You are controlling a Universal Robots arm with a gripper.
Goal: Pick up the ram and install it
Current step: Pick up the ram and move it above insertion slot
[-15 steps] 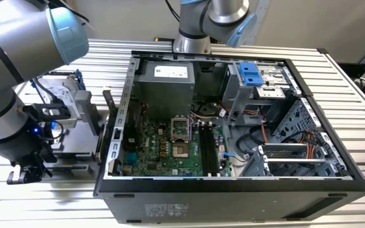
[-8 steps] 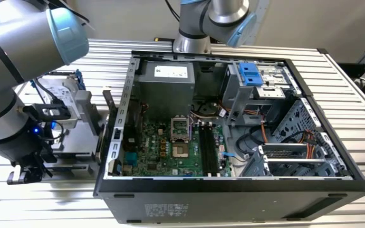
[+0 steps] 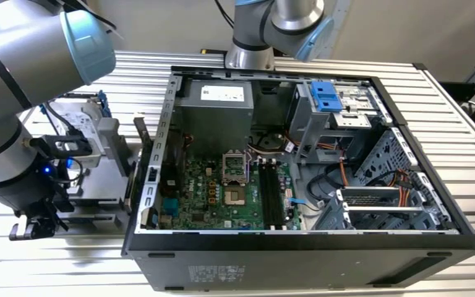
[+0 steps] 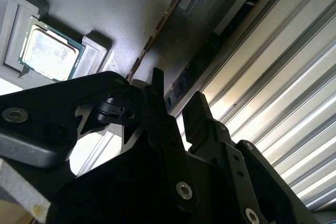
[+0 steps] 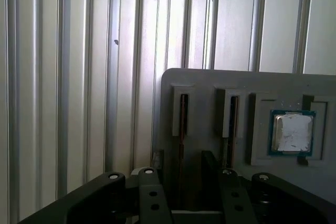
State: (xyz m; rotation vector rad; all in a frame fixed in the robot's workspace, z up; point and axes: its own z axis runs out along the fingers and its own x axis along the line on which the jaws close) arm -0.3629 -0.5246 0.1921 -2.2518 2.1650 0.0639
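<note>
Ram [image 5: 182, 124] stands on edge in a slot of the grey holder [image 5: 210, 83] (the slot farther from the processor chip [image 5: 292, 133]); the gripper [image 5: 182, 160] straddles it, jaws spread, seemingly not touching it

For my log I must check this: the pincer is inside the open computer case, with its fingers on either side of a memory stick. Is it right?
One thing is wrong. The pincer is outside the open computer case, above the grey holder on the table, as the first wrist view shows. Its fingers are on either side of a memory stick.
</note>
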